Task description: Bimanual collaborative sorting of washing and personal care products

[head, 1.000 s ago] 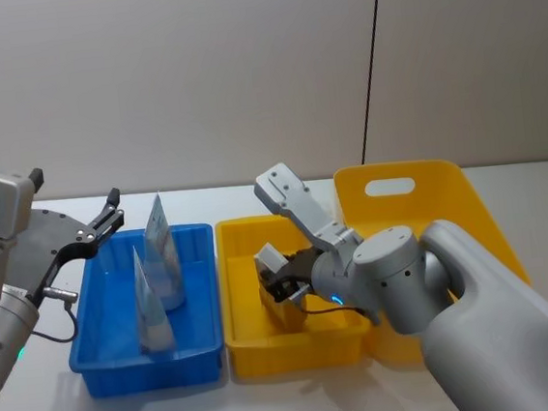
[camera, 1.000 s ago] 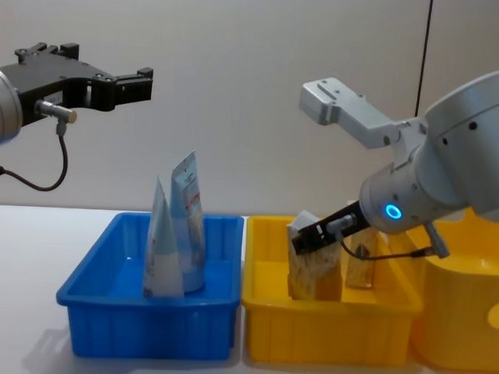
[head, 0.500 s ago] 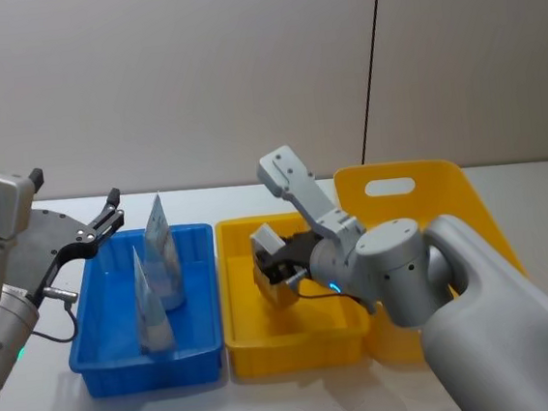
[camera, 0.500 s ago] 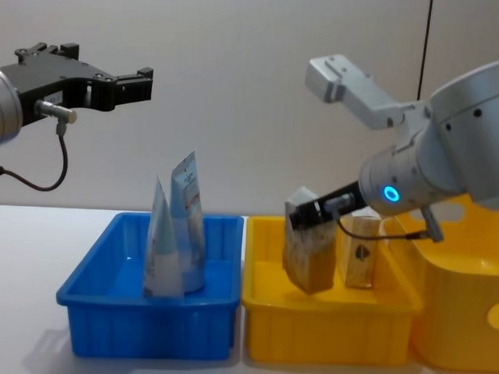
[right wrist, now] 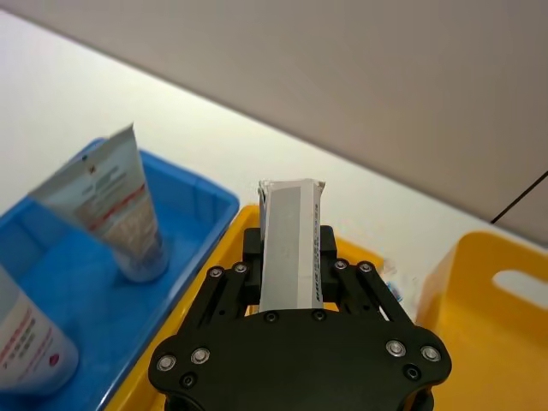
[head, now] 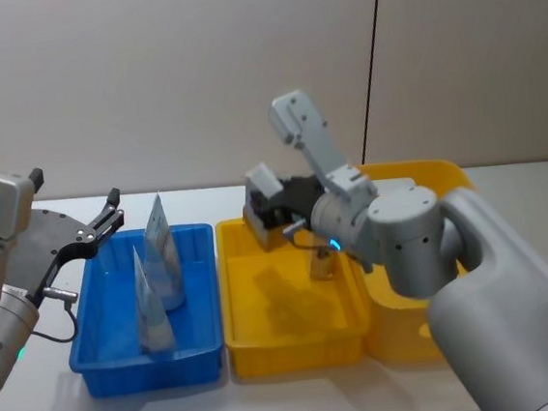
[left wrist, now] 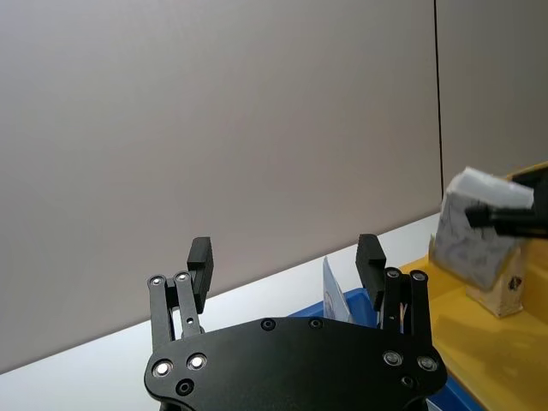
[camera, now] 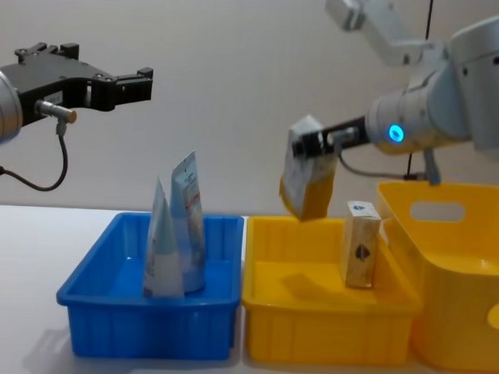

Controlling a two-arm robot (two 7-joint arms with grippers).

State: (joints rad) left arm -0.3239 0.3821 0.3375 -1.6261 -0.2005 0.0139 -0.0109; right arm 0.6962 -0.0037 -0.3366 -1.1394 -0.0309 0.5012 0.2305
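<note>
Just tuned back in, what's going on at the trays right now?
The right gripper is shut on a beige carton, holding it in the air above the yellow tray, where a second carton stands upright. Two squeeze tubes stand in the blue tray. The left gripper hovers open and empty, up to the left of the tubes.

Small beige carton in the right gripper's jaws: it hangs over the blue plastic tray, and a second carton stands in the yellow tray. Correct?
No: the chest view shows the small beige carton in the right gripper hanging over the yellow plastic tray, where the second carton stands.
</note>
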